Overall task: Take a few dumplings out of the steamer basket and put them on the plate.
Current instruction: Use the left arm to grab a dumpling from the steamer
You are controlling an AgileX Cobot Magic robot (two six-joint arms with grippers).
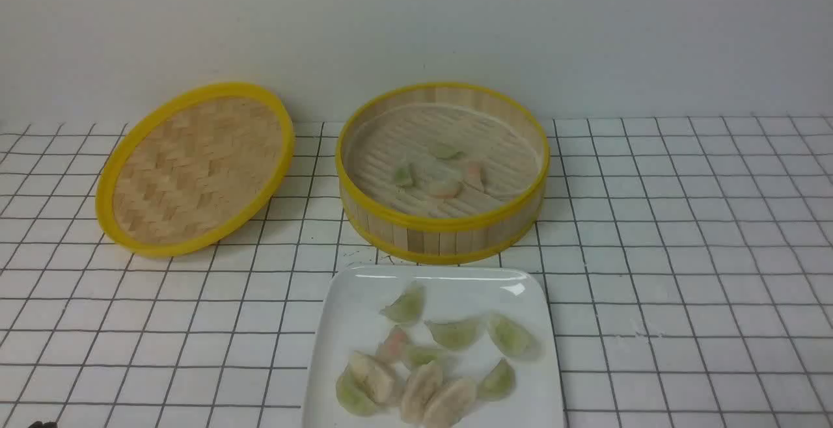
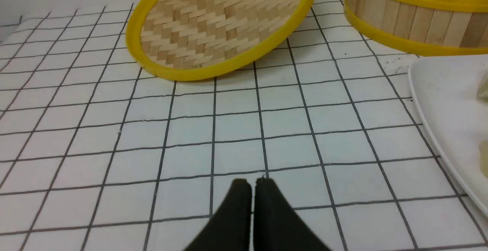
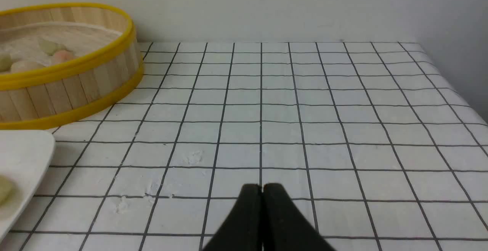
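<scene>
Nearest, the left pincer (image 2: pixel 251 185) hangs low over the gridded bench (image 2: pixel 236 136), its two black fingers drawn together with only a hairline slit between them and nothing in it. The right pincer (image 3: pixel 262 190) is the same: tips pressed together, empty, over bare bench to the right of the plate.

The white square plate (image 1: pixel 364 298) lies at the front centre, its near edge cut off by the frame. On it lie small translucent dumplings (image 1: pixel 455 334). Several pale green ones are spread across the middle and right, and a pinkish one (image 1: pixel 392 343) sits left of centre, touching its neighbours. Three larger beige dumplings (image 1: pixel 423 392) crowd the near side, overlapping one another.

Just behind the plate, close but apart from it, stands the steamer basket (image 1: pixel 449 239), upright and uncovered. Four more small ones lie on its slatted floor, loosely grouped — two green (image 1: pixel 403 175) and two pinkish (image 1: pixel 446 188).

To the basket's left, near but not touching, the woven lid (image 1: pixel 195 168) is tilted — its near rim on the bench, its woven face turned toward the front. What props it up cannot be told. Behind everything rises a plain pale wall (image 1: pixel 416 25).
</scene>
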